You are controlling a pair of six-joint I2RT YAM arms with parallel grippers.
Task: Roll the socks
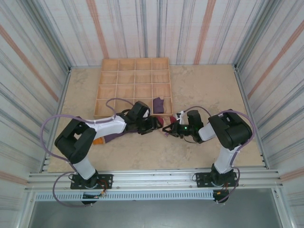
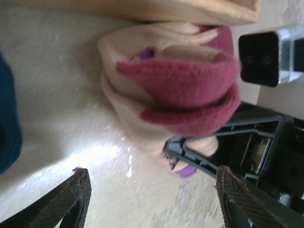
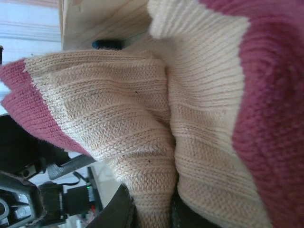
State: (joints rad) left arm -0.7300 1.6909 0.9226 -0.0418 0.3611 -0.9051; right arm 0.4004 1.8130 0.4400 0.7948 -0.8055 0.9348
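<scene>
The tan sock (image 2: 171, 95), bunched on the desk (image 2: 57, 104) just beside the tray (image 2: 142, 10), lies straight ahead of the left fingers (image 2: 77, 198), which stand apart, its length apparently across their gap, while the right fingers (image 3: 124, 212) are clamped on it from the opposite side.

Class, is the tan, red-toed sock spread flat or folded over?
Folded over: the tan sock shows two red bands stacked, one atop the other.
</scene>
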